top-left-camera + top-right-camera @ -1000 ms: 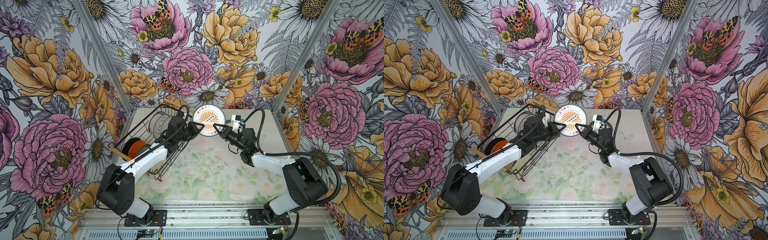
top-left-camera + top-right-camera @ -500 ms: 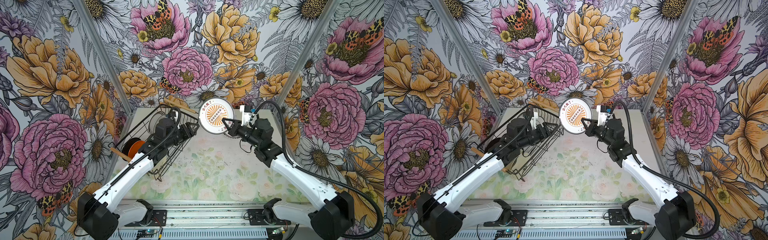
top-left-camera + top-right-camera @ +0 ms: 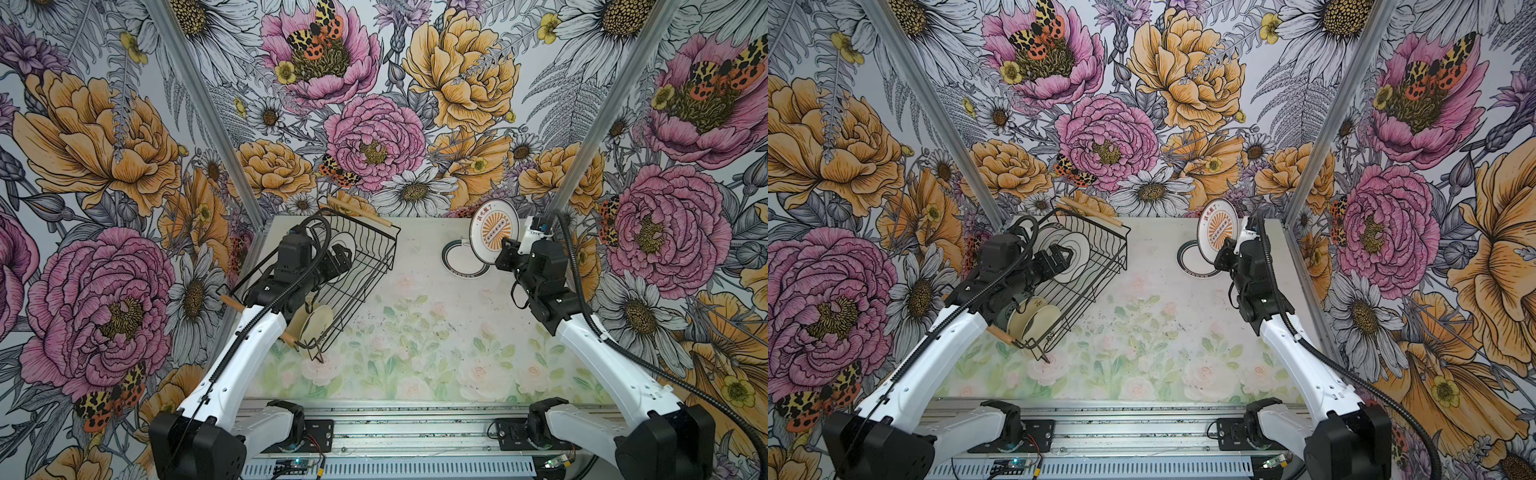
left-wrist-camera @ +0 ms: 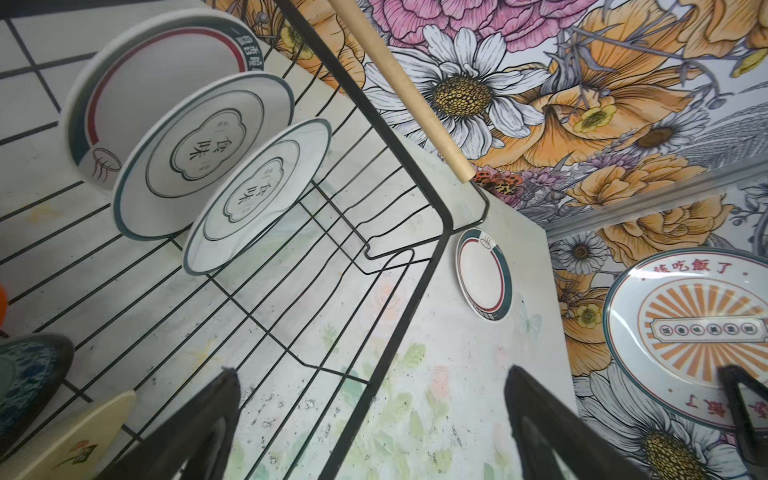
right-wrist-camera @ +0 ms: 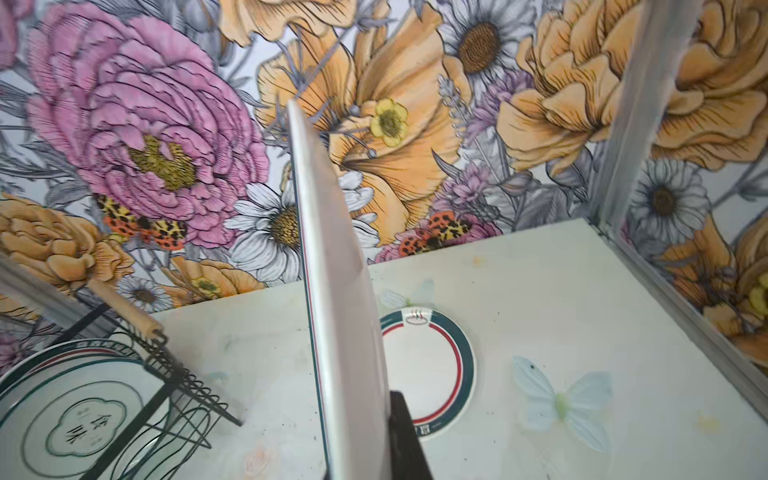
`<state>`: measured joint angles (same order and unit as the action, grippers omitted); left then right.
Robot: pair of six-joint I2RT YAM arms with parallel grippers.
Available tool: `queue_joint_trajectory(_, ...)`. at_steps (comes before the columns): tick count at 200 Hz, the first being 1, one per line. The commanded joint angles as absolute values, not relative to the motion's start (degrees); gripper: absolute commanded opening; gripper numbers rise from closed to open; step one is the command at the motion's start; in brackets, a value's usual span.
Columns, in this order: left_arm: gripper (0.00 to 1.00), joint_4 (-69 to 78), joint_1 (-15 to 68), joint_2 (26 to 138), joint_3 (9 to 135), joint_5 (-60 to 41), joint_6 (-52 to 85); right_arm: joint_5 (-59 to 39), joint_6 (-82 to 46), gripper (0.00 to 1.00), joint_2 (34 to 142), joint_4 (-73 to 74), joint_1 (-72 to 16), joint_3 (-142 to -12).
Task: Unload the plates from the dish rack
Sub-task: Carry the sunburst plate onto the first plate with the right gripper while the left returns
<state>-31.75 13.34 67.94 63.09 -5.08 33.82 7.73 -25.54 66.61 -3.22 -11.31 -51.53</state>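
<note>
Tabletop (image 3: 415, 324): pale, printed with faint roses, flecked with dark specks.
Walls (image 3: 374, 137): bold floral paper on three sides, metal posts (image 3: 199, 104) at the corners.
Dish rack (image 3: 388, 245): back left, white plates (image 4: 208, 153) upright inside.
Left gripper (image 3: 1061, 254): yours hangs over the rack, jaws wide, empty.
Right gripper (image 3: 504, 246): you pinch a sunburst plate (image 3: 494, 228) on edge, close by a flat ringed plate (image 3: 457, 262).

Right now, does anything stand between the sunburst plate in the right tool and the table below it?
Only the green-and-red-rimmed plate lying flat on the table by the sunburst plate's lower edge; if stacking is meant, that is no obstacle. The dish rack stands apart.
</note>
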Motion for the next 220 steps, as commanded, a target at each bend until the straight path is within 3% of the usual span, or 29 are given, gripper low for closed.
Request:
queue_joint_trajectory(1, 0.99, -32.6, 12.4, 71.5, 67.2, -3.4, 29.5, 7.9, -33.5, 0.0, 70.8, 1.2, -10.7, -52.3)
queue_joint_trajectory(46, 0.99, -32.7, 12.4, 76.0, 71.3, 0.4, 25.3, -1.2, -45.7, 0.0, 82.8, 2.6, -7.4, -54.9)
queue_joint_trajectory(123, 0.99, -32.6, 13.5, 73.9, 70.4, 8.5, 24.6, -14.3, -56.7, 0.0, 99.2, 10.6, -4.0, -61.5)
queue_joint_trajectory(179, 0.99, -32.6, 15.5, 72.8, 70.9, 15.1, 28.5, -16.1, -59.3, 0.0, 103.7, 12.5, -3.3, -63.9)
queue_joint_trajectory(220, 0.99, -32.8, 17.0, 73.9, 71.7, 13.7, 27.7, -16.8, -60.2, 0.0, 105.6, 12.8, -2.7, -64.7)
